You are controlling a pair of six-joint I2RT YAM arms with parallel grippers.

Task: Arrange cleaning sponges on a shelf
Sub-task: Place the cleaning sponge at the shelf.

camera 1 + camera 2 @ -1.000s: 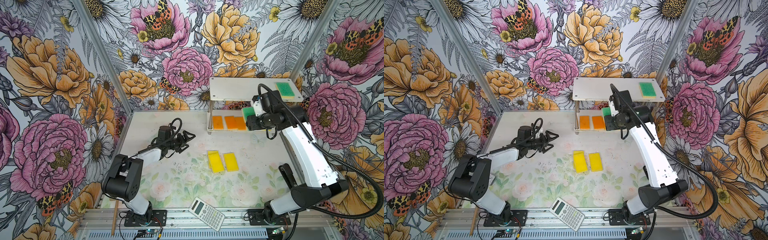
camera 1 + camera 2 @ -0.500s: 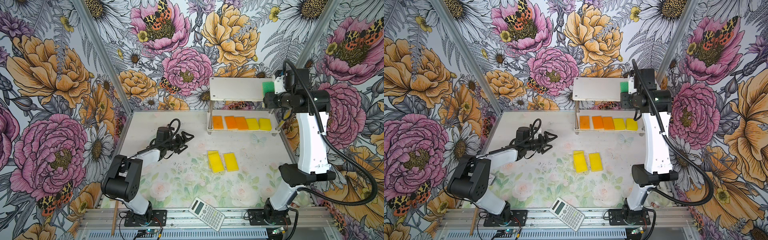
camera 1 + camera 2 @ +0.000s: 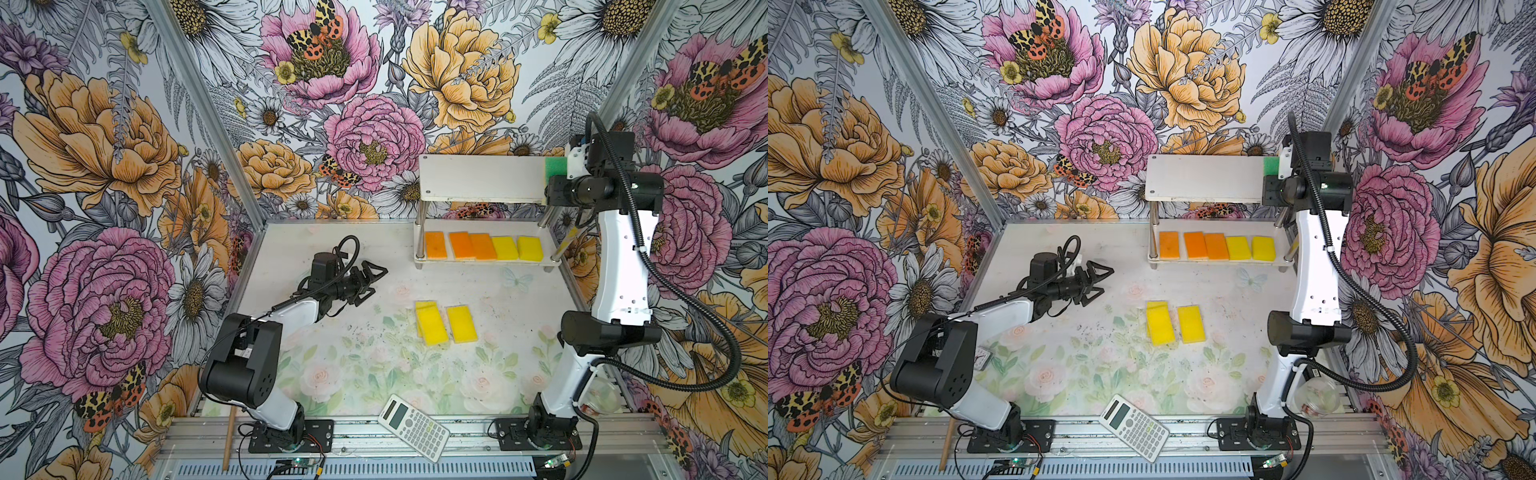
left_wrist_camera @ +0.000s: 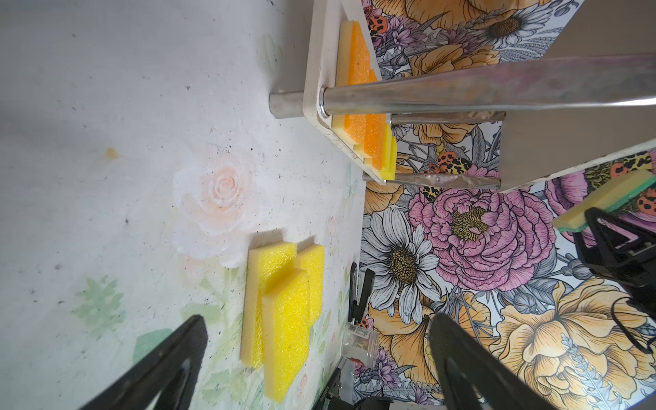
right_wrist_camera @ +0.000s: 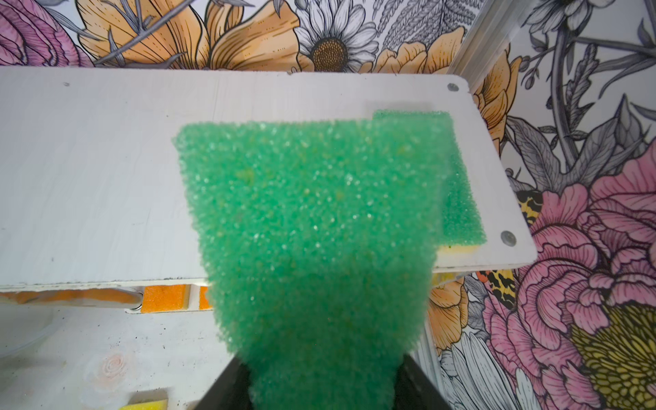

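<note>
The shelf [image 3: 478, 178] stands at the back right. Its lower board holds three orange sponges [image 3: 461, 245] and two yellow ones [image 3: 517, 248] in a row. My right gripper [image 5: 323, 383] is shut on a green-topped sponge [image 5: 312, 230] and holds it over the right end of the top board [image 5: 88, 159]. Another green-topped sponge [image 5: 461, 198] lies at that board's right corner. Yellow sponges [image 3: 444, 324] lie on the table, two of them stacked [image 4: 284, 319]. My left gripper [image 3: 376, 282] is open and empty, low over the table to their left.
A white calculator [image 3: 413, 422] lies at the table's front edge. A wooden stick [image 3: 228, 436] leans at the front left by the left arm's base. A clear plastic cup [image 3: 1316, 399] sits on the table at the front right.
My right arm has lifted the green-topped sponge from in front of the lower board up to the right end of the top board. The left arm has not moved.
</note>
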